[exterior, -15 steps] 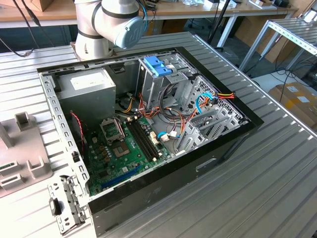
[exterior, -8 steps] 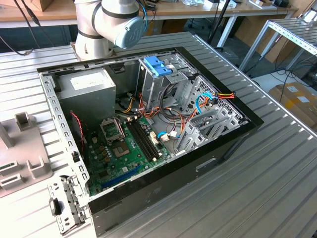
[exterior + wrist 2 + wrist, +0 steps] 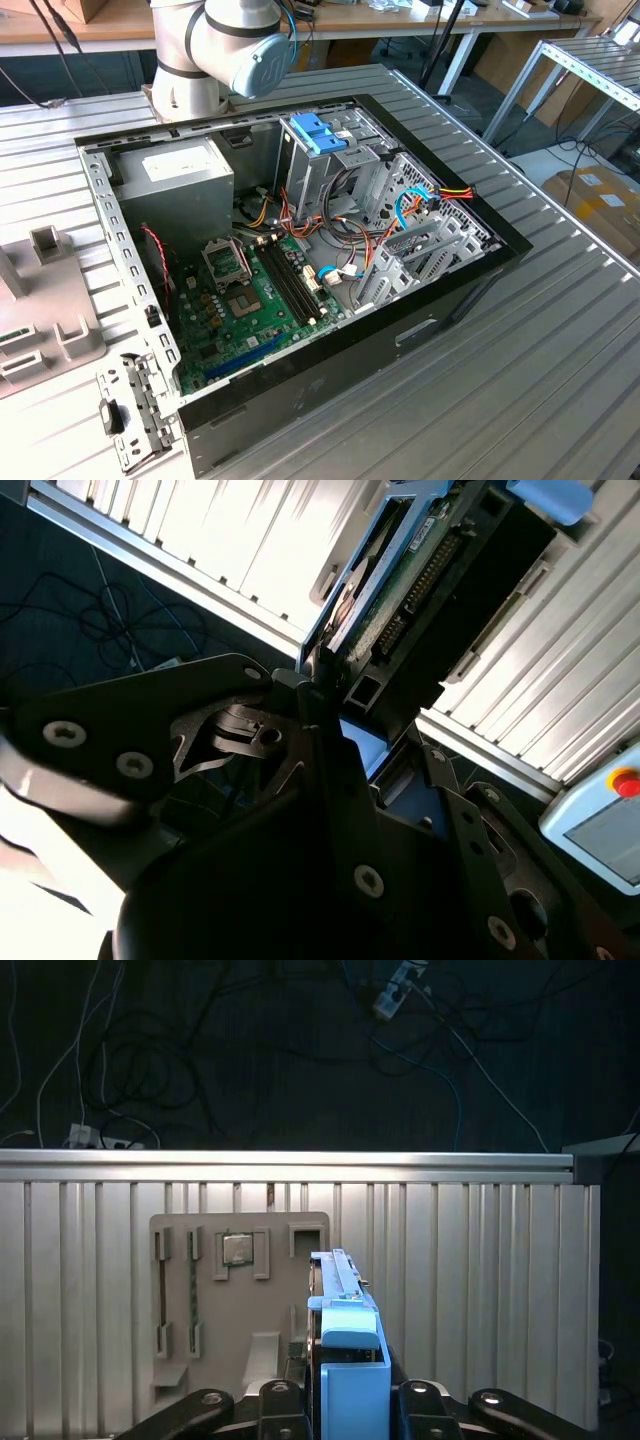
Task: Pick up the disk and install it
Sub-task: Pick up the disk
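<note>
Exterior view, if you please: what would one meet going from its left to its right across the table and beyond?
Grey fixture plate → grey power-supply box → metal cage with blue top → cardboard box.

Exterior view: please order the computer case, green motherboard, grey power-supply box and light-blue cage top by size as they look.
1. computer case, clearly largest.
2. green motherboard.
3. grey power-supply box, which looks clearly smaller than the motherboard.
4. light-blue cage top, smallest.
</note>
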Motion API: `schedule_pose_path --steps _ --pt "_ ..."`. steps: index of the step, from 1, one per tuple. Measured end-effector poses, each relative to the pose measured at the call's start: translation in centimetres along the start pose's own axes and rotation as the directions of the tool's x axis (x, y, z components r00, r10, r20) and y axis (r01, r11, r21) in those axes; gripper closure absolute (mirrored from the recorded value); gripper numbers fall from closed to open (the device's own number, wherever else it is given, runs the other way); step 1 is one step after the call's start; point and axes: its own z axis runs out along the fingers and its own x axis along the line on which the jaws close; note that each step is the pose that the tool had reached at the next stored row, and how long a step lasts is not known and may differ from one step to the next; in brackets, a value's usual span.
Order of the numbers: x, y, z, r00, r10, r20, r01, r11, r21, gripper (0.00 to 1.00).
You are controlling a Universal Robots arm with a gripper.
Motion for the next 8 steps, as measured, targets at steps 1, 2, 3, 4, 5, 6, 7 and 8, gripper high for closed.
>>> schedule_pose_path --steps 1,2,3,4,5,6,7,8 --pt "-0.01 0.0 -0.11 1.0 0.0 0.0 0.0 1.0 0.0 0.63" --pt "-0.01 0.0 -0.23 1.0 0.0 0.0 0.0 1.0 0.0001 0.63" --pt "-0.02 0.0 -0.31 1.0 0.0 0.0 0.0 1.0 0.0 0.63" --pt "-0.02 0.0 -0.39 1.0 0.0 0.0 0.0 1.0 0.0 0.63" --pt "-0.02 0.0 -0.45 1.0 0.0 0.0 0.0 1.0 0.0 0.63" --pt "-0.03 0.0 -0.48 1.0 0.0 0.0 0.0 1.0 0.0 0.63" --pt "-0.03 0.0 -0.47 1.0 0.0 0.0001 0.0 1.0 0.0001 0.63" --pt "-0.03 0.0 -0.48 1.0 0.0 0.0001 0.0 1.0 0.0001 0.63"
